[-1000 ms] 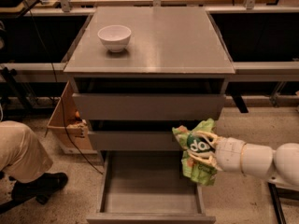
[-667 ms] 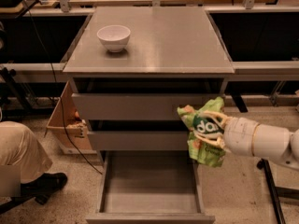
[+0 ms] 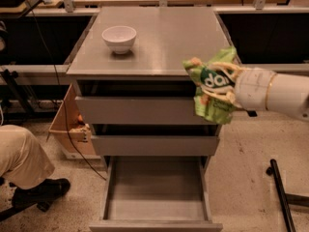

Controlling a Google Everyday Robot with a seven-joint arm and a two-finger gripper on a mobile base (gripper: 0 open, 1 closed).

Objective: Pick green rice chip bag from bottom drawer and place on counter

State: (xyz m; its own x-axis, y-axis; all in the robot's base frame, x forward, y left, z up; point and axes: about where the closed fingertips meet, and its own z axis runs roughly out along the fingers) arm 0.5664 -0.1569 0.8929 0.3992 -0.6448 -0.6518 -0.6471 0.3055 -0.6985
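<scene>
The bottom drawer [image 3: 154,224] stands pulled out and bare, below my gripper [image 3: 219,90] and to its left. The gripper, fingers clamped on the green rice chip bag [image 3: 210,105], holds it in the air just off the right front corner of the counter [image 3: 164,52], level with the top. I judge that height is kept so the bag can swing inward and be set down. The packet is crumpled light green, dark round logo facing out. Beyond, far left, sits a white bowl [image 3: 119,36].
</scene>
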